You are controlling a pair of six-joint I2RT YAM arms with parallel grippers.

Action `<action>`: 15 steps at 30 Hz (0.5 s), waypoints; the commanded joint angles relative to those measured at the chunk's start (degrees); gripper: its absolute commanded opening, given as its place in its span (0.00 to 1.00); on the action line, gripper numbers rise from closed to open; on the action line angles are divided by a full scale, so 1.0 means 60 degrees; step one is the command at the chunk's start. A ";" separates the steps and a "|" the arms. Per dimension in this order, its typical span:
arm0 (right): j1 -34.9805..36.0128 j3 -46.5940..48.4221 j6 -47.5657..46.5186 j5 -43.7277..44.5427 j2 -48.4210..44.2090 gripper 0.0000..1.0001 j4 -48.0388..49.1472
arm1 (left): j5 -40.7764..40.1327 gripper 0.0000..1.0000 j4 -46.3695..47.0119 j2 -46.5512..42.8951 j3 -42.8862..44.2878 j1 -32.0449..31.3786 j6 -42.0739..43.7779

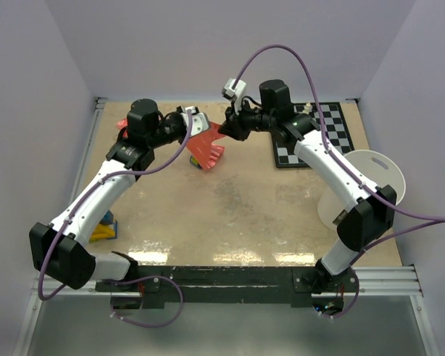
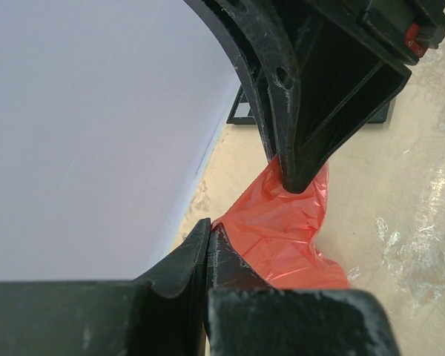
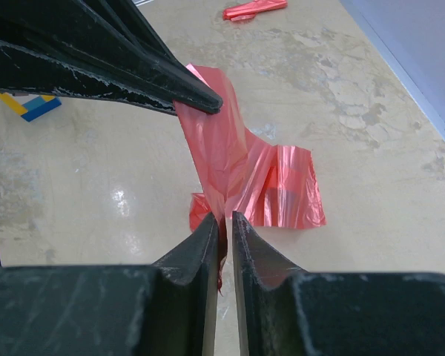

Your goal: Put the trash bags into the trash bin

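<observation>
- The left end effector is pressed together, pinching the trash bag.
- The right end effector pinches the same bag over the surface's far middle.
- The trash bin stands upright, far right.

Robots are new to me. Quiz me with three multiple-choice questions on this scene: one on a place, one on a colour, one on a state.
1. On the tan table, the white round plastic bucket sits: A) far-left corner; B) centre; C) right side.
2. The thin crinkly plastic film bag is: A) red-pink; B) blue; C) green.
3. That bag is: A) inside the bucket; B) pinched by the left gripper and right gripper; C) lying untouched.
Answers: C, the top view shows it there; A, every view; B, both wrist views show film between closed fingers.
</observation>
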 commanded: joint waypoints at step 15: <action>0.0319 0.1814 -0.1309 -0.1286 0.0678 0.00 -0.0704 | -0.0122 0.00 0.0137 -0.0058 0.0035 -0.1003 0.3193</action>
